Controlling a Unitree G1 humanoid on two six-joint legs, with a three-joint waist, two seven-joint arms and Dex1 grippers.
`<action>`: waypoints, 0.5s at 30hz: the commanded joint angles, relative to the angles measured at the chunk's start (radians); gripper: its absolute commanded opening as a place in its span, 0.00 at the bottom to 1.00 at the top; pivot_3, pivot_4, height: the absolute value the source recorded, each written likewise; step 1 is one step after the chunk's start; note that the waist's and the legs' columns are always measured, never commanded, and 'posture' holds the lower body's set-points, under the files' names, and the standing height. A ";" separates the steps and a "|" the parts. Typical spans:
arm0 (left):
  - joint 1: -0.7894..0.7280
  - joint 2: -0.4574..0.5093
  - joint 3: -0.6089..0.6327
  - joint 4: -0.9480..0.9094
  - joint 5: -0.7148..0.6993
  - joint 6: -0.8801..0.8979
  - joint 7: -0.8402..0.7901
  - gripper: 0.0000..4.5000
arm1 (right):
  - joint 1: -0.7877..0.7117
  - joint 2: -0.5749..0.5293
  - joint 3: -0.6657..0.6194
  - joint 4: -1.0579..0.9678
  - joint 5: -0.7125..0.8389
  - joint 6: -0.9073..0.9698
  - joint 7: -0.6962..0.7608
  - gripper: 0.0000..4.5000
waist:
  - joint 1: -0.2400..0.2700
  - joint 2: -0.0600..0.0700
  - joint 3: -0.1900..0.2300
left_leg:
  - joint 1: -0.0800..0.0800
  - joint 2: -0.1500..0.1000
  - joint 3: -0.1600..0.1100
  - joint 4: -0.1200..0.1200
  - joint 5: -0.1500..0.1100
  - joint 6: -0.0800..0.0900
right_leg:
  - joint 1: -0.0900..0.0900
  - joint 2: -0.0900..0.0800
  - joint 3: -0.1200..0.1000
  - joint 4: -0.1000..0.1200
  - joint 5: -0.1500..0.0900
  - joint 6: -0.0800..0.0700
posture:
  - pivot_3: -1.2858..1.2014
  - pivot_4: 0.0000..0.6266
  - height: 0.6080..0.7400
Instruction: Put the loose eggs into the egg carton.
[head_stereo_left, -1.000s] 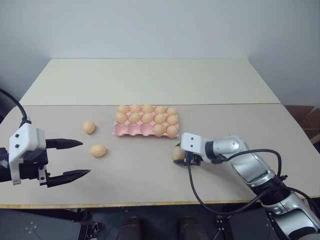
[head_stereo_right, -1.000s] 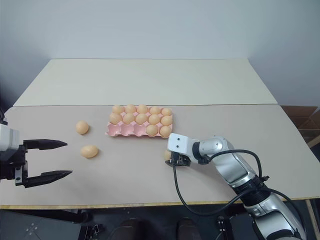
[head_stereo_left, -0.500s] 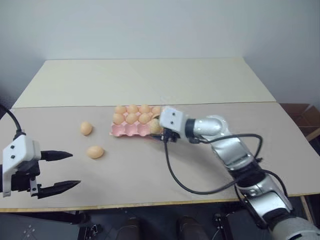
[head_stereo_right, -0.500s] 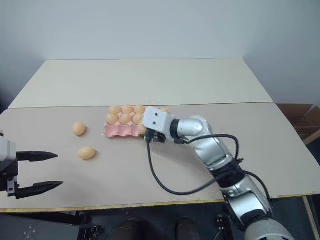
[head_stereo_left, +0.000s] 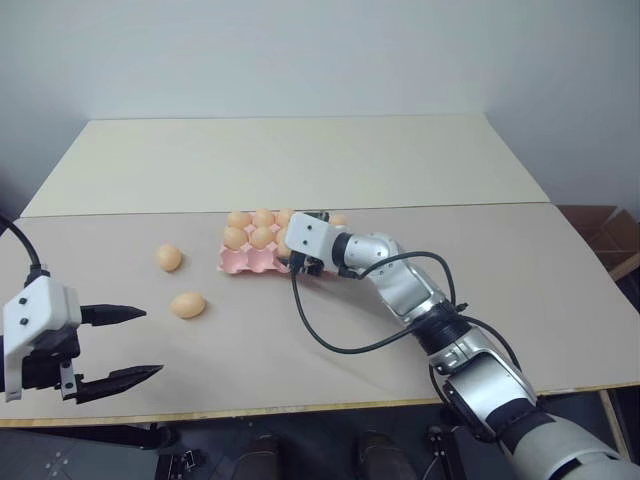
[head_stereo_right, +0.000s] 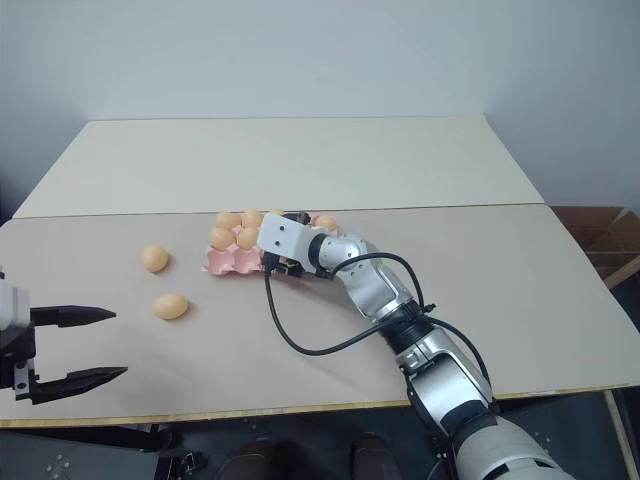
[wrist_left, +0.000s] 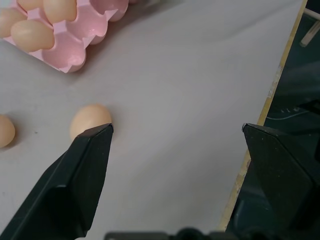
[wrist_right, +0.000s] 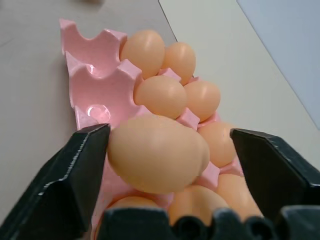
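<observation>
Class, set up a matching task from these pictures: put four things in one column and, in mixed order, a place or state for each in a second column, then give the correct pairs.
Column one:
1. egg carton
2. left gripper
3. right gripper
4. two loose eggs

Column two:
A. lying on the bare table, left of the pink tray
B. open, hovering over the table's near left edge, nothing between its fingers
C. over the carton, fingers spread, an egg between them
D. pink, some front cups unfilled

Pairs: 1-D, 2-B, 3-C, 4-A
</observation>
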 joint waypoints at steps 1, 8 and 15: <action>-0.008 0.005 0.023 -0.018 -0.009 -0.002 0.008 1.00 | -0.038 0.013 -0.015 -0.008 -0.023 -0.047 -0.022 0.99 | 0.000 0.000 0.000 | 0.000 0.000 0.000 0.000 0.000 0.000 | 0.000 0.000 0.000 0.000 0.000 0.000 | 0.52 0.24 1.00; -0.028 0.010 0.016 -0.012 -0.015 -0.001 0.012 1.00 | -0.007 -0.030 -0.065 -0.205 0.033 0.012 0.065 0.99 | 0.001 0.000 0.000 | -0.001 0.000 0.000 0.000 0.000 0.000 | -0.001 0.000 0.000 0.000 0.000 0.000 | 0.52 0.24 1.00; -0.043 0.015 0.002 -0.002 -0.014 -0.004 0.010 1.00 | 0.049 -0.104 -0.098 -0.397 0.048 0.101 0.134 0.99 | 0.002 0.000 0.000 | 0.000 0.000 -0.001 0.000 0.000 0.000 | 0.000 0.000 0.000 0.000 0.000 0.000 | 0.52 0.24 1.00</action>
